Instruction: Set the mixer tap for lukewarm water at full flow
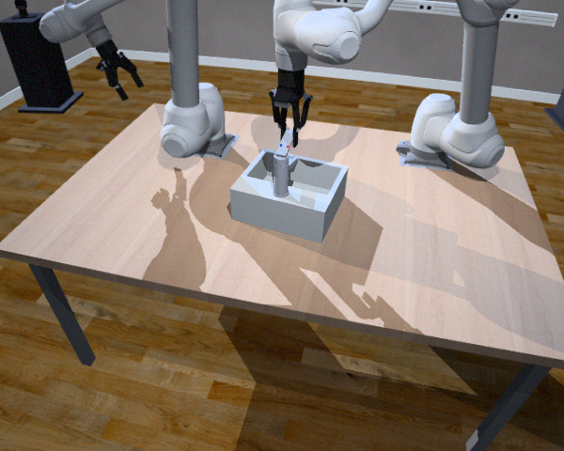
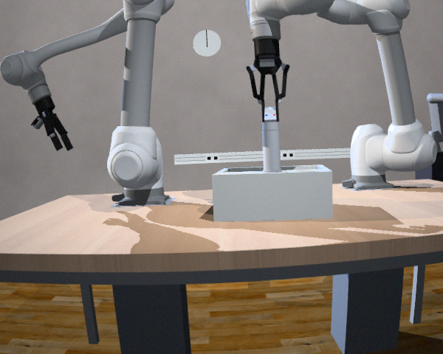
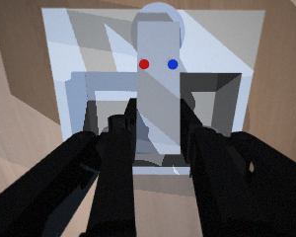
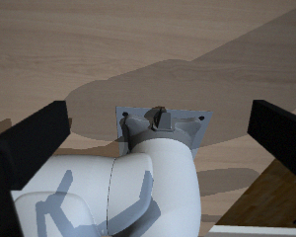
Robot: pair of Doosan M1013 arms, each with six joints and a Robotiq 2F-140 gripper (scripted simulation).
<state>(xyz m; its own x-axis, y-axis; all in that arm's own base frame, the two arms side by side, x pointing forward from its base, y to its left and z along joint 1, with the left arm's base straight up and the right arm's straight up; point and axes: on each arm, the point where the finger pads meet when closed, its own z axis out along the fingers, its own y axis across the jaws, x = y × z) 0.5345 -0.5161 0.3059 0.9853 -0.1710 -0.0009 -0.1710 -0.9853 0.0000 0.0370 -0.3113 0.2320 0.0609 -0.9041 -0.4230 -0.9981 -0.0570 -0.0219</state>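
Gripping the lever, left gripper above pale wooden table, right gripper open, plank floor, grey wall.

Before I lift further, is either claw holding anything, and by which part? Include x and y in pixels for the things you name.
The left claw [image 1: 289,137] [image 2: 270,119] [image 3: 156,112] grips the tap lever [image 1: 285,147] [image 2: 269,113] [image 3: 158,94] by its sides, toward the free end. The right claw [image 1: 133,92] [image 2: 64,148] holds nothing.

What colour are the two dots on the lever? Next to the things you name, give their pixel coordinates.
One red [image 1: 288,147] [image 2: 274,114] [image 3: 144,64], one blue [image 1: 280,145] [image 2: 266,115] [image 3: 173,64]; the left wrist view shows them best.
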